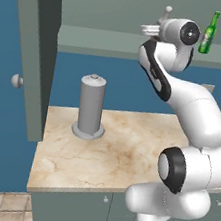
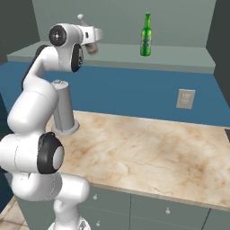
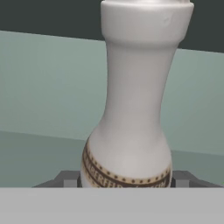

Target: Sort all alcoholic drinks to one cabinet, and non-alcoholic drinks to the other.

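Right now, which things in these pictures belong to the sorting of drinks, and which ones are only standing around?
Belong to the job:
- green glass bottle, upright on the cabinet shelf
- pale bottle, between the fingers of the gripper
- open cabinet door

Only standing around:
- grey cylinder on the marble counter
- wall outlet
- lower drawers

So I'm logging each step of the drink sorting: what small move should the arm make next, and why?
Probably ease the pale bottle down onto the cabinet shelf and release. The tool grips it at its banded middle, raised at shelf height, and the green bottle, the other alcoholic drink, already stands there.
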Controlling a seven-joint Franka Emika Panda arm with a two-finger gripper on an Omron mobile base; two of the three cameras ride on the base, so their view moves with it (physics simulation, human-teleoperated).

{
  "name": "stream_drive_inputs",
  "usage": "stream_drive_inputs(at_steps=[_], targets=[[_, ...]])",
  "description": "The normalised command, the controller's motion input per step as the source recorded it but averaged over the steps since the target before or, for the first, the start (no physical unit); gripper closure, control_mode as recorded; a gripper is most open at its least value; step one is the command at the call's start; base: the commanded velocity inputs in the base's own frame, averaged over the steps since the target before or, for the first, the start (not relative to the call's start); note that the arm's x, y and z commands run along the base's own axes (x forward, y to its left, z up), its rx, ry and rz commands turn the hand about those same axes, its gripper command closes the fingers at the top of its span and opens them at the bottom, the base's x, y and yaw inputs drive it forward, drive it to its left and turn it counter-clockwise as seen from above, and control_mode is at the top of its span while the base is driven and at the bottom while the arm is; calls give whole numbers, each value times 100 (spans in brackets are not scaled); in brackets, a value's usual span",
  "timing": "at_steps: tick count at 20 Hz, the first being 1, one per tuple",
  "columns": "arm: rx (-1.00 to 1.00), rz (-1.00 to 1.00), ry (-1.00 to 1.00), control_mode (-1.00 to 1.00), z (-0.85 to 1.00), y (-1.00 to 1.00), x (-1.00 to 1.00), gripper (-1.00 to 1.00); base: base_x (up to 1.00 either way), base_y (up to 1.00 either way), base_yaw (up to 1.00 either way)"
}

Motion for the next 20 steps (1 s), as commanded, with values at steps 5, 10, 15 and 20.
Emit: stream_drive_inputs(at_steps=[5, 10, 15, 20], targets=[[0, 0, 0, -100, -10, 0, 25, 100, 0, 0, 0], [0, 0, 0, -100, -10, 0, 24, 100, 0, 0, 0], [0, 0, 1, -100, -10, 0, 24, 100, 0, 0, 0], [1, 0, 1, -100, -8, 0, 17, 100, 0, 0, 0]])
